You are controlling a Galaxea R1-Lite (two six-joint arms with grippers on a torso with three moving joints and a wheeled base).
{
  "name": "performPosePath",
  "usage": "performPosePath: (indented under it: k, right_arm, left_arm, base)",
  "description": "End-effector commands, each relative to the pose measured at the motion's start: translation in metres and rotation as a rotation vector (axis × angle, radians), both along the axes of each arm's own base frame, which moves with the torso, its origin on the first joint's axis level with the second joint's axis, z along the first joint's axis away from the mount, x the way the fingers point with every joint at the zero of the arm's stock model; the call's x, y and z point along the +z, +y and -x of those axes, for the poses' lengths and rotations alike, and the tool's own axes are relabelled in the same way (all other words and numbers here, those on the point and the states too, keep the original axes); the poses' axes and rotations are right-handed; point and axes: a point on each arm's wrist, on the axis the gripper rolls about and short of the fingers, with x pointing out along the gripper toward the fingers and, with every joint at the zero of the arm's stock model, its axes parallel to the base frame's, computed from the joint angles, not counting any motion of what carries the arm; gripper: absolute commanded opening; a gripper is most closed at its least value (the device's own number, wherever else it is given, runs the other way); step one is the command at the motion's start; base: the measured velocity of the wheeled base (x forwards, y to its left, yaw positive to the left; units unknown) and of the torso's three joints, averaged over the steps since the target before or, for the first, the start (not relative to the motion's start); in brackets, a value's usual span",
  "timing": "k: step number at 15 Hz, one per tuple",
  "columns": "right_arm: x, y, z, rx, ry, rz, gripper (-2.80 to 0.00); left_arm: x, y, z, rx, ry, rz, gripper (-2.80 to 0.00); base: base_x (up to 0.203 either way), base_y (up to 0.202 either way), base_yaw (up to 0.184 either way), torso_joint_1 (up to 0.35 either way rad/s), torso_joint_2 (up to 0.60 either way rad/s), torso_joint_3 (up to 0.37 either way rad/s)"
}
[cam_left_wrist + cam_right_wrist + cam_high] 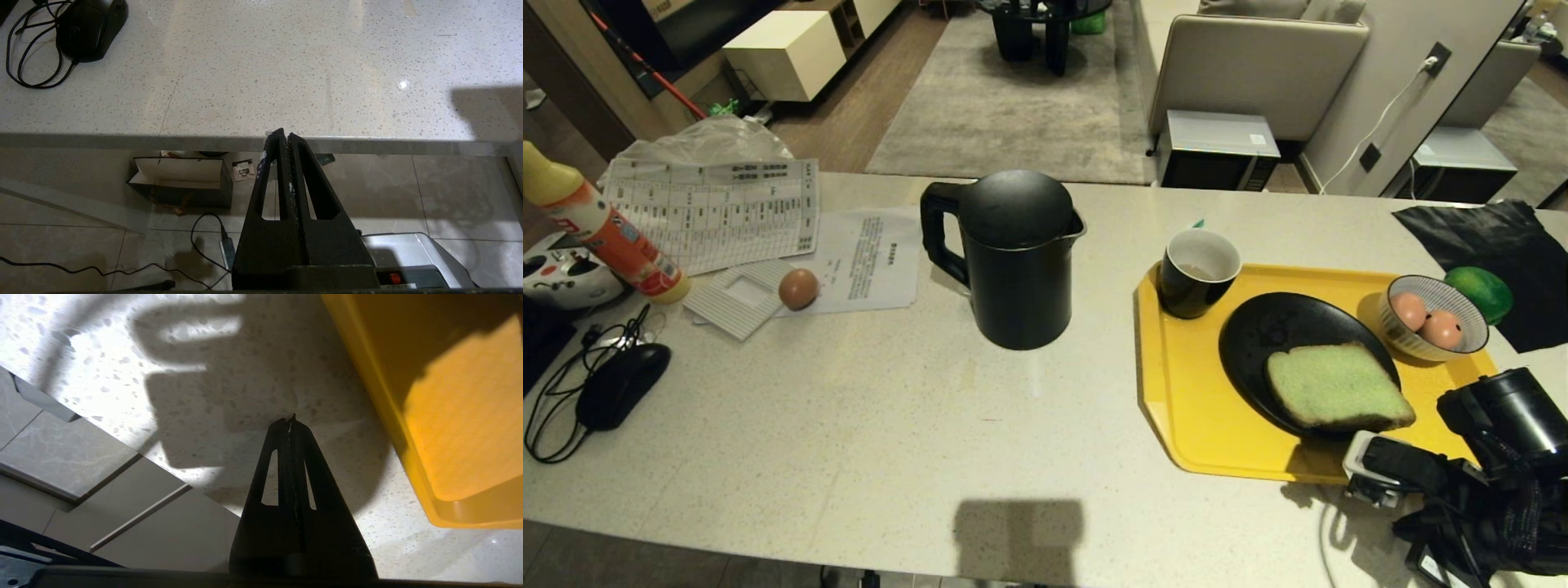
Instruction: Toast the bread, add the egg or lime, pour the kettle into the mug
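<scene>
A slice of pale green bread lies on a black plate on the yellow tray. The black mug stands at the tray's far left corner. The tall black kettle is mid-table, lid on. A striped bowl holds two eggs. The lime rests just behind it on a black cloth, and another egg sits on papers at the left. My right gripper is shut and empty, low over the table beside the tray's near corner. My left gripper is shut and empty, below the table's front edge.
Papers, a yellow-capped bottle, a computer mouse with its cable and a game controller crowd the table's left end. A black cloth lies at the far right. My right arm is at the lower right.
</scene>
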Motion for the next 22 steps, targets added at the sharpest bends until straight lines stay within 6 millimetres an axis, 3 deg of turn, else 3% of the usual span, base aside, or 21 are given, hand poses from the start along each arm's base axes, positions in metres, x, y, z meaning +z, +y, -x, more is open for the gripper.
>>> performPosePath:
  k: [1,5,22]
  right_arm:
    - [-0.001,0.003,-0.001,0.013,0.005,0.002,-2.80]
    - [-0.008,0.007,-0.011,0.017,-0.061,-0.006,-2.80]
    - [-0.018,0.023,-0.016,0.061,-0.127,-0.042,-2.80]
  left_arm:
    - [0.000,0.000,0.000,0.000,-0.001,0.000,-2.80]
    - [0.000,0.000,0.000,0.000,-0.001,0.000,-2.80]
    - [0.000,0.000,0.000,0.000,-0.001,0.000,-2.80]
  base:
    - [0.000,0.000,0.000,0.000,0.00,0.000]
    - [0.000,0.000,0.000,0.000,0.00,0.000]
    - [0.000,0.000,0.000,0.000,0.00,0.000]
